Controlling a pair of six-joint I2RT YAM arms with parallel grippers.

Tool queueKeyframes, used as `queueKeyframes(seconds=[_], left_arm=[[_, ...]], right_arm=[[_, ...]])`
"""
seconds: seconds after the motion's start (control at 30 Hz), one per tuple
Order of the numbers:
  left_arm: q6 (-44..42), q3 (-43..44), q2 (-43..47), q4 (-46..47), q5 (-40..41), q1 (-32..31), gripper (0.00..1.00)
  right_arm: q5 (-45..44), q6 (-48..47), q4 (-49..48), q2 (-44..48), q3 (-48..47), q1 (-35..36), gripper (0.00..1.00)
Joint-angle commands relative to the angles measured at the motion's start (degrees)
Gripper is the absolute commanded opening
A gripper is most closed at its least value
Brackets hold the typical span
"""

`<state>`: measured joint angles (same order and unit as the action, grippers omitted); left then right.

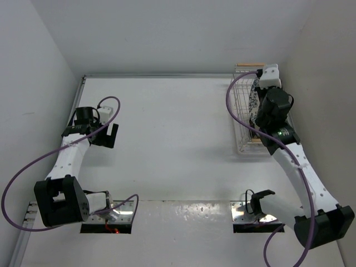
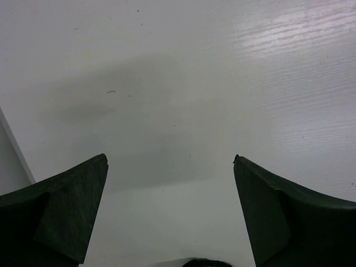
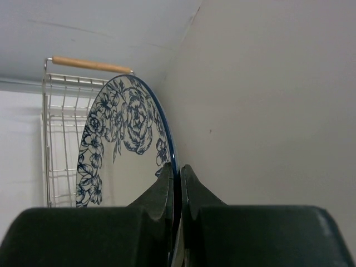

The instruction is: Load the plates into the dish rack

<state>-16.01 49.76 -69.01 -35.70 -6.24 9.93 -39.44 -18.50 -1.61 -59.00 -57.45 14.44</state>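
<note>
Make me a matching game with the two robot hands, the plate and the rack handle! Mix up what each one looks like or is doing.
Things:
1. left hand
2. right hand
3. plate
4. rack handle

Matches:
A. blue flowers
B. light wood
C. open, holding nothing
D. shut on the plate's edge

Pairs: 1-C, 2-D, 3-A, 4-B

Plate (image 3: 119,144) glossy, glazed; dish rack (image 3: 61,89) coated wire, wooden handle (image 3: 92,64) matt; table (image 2: 222,83) smooth, perhaps laminate.
</note>
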Motion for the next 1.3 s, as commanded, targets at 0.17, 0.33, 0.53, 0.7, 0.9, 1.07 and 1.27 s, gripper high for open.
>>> queueKeyframes(seconds=[0.17, 0.33, 0.53, 0.7, 0.9, 1.07, 1.27], left_arm=[[0.72, 2.01, 0.11, -0.07, -0.79, -0.53, 1.00], [0.72, 2.01, 0.11, -0.07, -0.79, -0.53, 1.00], [0.72, 2.01, -0.42, -0.07, -0.79, -0.53, 1.00], [0.72, 2.01, -0.42, -0.07, -0.79, -0.53, 1.00], [0.19, 2.01, -0.95, -0.07, -0.79, -0.53, 1.00], [0.19, 2.01, -0.95, -0.07, -0.79, -0.53, 1.00], [0.19, 2.01, -1.47, -0.07, -0.79, -0.53, 1.00]], right_arm=[[-1.17, -1.71, -12.63, -0.06, 3.91, -0.11, 0.00], [0.50, -0.22, -12.72, -1.46, 6.90, -0.11, 0.00], [1.73, 1.27, -11.05, -3.39, 8.67, -0.46, 0.00], [2.79, 4.17, -8.76, -5.06, 9.55, -0.90, 0.00], [3.40, 5.23, -7.54, -5.51, 11.92, -0.64, 0.00], [6.65, 6.02, -4.81, -5.51, 11.75, -0.81, 0.28], [7.09, 6.90, -4.81, -4.46, 9.91, -1.69, 0.53]])
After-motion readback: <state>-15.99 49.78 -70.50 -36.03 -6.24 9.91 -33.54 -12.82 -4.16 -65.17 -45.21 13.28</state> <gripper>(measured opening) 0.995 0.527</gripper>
